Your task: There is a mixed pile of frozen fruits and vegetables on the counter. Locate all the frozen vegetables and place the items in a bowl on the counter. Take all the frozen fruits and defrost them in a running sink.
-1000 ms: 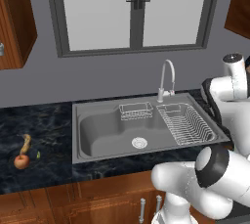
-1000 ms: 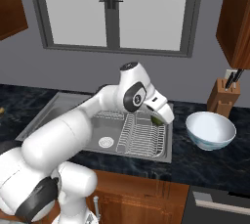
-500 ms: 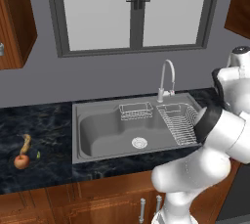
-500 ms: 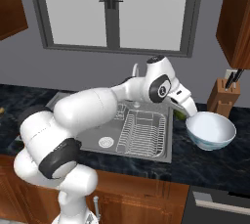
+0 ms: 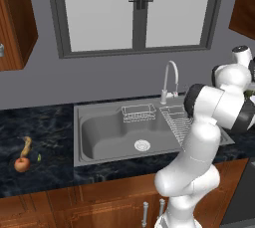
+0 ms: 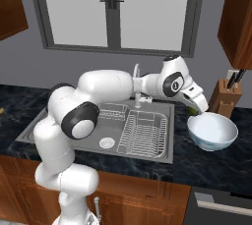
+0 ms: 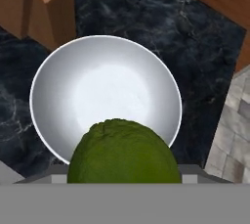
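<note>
My gripper [image 6: 196, 108] hangs over the near left rim of the white bowl [image 6: 212, 131] and is shut on the lumpy green ball [image 6: 192, 112], one of the frozen vegetables. In the hand view the green ball [image 7: 122, 152] hides the fingertips, and the bowl [image 7: 58, 76] lies empty just below it. Far left on the black counter [image 5: 50, 122] lie the frozen fruits: a red-orange apple [image 5: 21, 164] and a curved banana [image 5: 26, 146]. A tiny green bit [image 5: 39, 158] rests beside them. The steel sink [image 5: 104, 135] sits between the pile and the bowl, and no water shows at its faucet [image 5: 172, 77].
A wooden knife block [image 6: 226, 98] stands just behind the bowl, and it shows as the knife block [image 7: 39, 3] at the hand view's upper left. A wire dish rack [image 6: 142, 128] fills the sink's right half. Wooden wall cabinets [image 6: 236, 17] hang above the bowl.
The arm has swung right with the green ball, from over the dish rack to above the bowl's rim. The jaws kept the same width.
</note>
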### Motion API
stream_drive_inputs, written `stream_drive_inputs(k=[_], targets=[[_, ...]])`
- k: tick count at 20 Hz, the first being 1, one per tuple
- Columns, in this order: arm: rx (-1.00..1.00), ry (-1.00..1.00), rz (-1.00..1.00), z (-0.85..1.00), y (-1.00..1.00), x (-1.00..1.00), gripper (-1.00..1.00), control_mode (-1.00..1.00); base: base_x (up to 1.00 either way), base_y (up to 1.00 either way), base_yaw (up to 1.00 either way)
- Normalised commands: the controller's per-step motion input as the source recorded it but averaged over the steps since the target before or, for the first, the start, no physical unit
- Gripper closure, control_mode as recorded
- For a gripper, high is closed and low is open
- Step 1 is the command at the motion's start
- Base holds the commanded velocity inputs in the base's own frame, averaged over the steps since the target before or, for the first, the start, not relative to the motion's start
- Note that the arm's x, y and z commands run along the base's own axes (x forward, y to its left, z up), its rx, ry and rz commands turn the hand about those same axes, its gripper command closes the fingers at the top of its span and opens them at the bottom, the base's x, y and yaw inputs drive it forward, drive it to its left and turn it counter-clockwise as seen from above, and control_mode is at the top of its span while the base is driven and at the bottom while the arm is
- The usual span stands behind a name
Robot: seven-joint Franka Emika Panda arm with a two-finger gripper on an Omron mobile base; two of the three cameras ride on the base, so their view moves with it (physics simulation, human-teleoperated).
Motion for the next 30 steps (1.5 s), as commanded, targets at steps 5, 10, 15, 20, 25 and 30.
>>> stream_drive_inputs(k=[5,10,15,20,25,30], targets=[[0.05,-0.05,0.0,-0.34,-0.31,-0.03,1.0,-1.0,0.0,0.0,0.0],[0.11,0.0,0.0,-0.5,-0.11,0.0,1.0,-1.0,0.0,0.0,0.0],[0.06,0.0,0.0,-0.4,-0.14,0.0,1.0,-1.0,0.0,0.0,0.0],[0.02,-0.02,0.0,-0.26,-0.16,0.0,1.0,-1.0,0.0,0.0,0.0],[0.04,-0.05,0.0,-0.3,-0.17,0.0,1.0,-1.0,0.0,0.0,0.0],[0.1,-0.08,0.0,-0.24,-0.22,0.0,1.0,-1.0,0.0,0.0,0.0]])
